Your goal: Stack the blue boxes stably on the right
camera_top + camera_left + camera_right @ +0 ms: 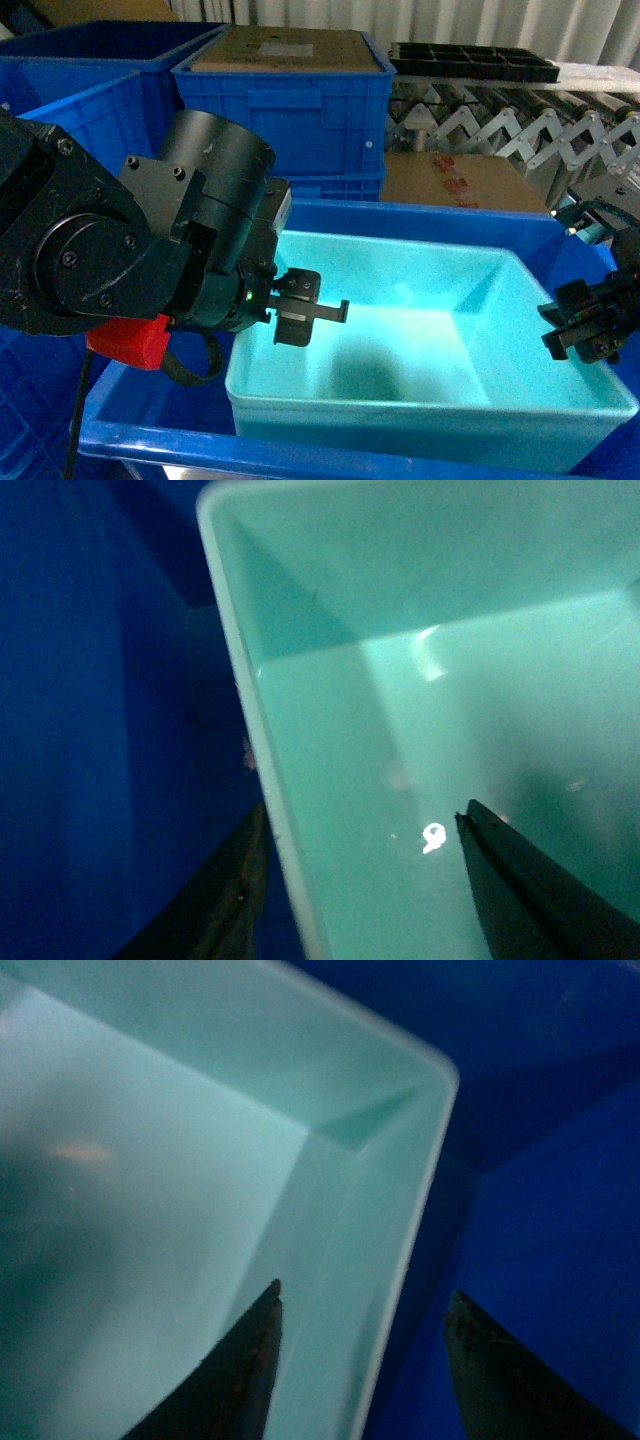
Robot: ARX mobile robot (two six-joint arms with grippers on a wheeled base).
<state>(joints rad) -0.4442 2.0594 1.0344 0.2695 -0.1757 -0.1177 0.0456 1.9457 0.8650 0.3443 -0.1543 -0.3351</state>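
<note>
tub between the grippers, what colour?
Light turquoise tub, plain and smooth, no pattern. Shows best in the head view.

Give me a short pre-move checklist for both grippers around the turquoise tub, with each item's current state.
1. Left gripper fingers straddle the turquoise tub left rim: ok.
2. Right gripper fingers straddle the right rim: ok.
3. Both grippers open, none closed on the rim: ok.
4. Tub sits inside the royal-blue crate: ok.
5. Tub interior empty: ok.
6. Stack spot on the right: cannot tell.
</note>
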